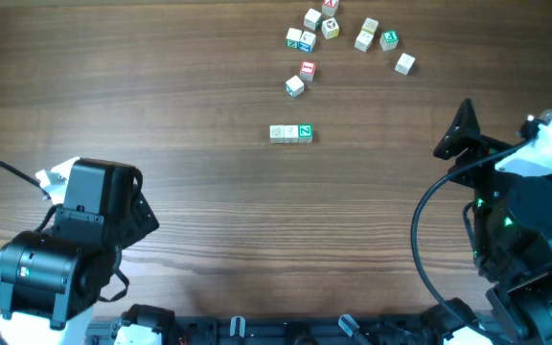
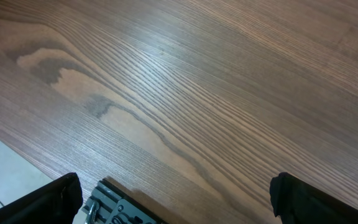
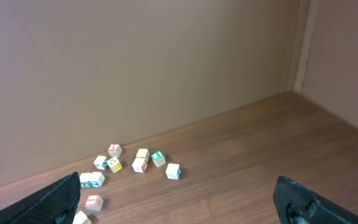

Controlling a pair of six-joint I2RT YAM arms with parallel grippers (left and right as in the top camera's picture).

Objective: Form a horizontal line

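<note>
The horizontal line [image 1: 290, 133] is a short row of three pale letter cubes touching side by side near the table's middle; its right cube has a green top. It shows only in the overhead view. My left gripper [image 2: 176, 199] is open and empty over bare wood at the front left, far from the row. My right gripper [image 3: 179, 199] is open and empty at the right side, raised and facing the far wall. Its black fingertips [image 1: 463, 129] lie well right of the row.
Several loose cubes with red, blue and green marks lie scattered at the back [image 1: 338, 34], also in the right wrist view [image 3: 135, 163]. A red-topped cube [image 1: 307, 69] and a white one [image 1: 295, 86] sit nearest the row. A black mount [image 2: 120, 208] lines the front edge.
</note>
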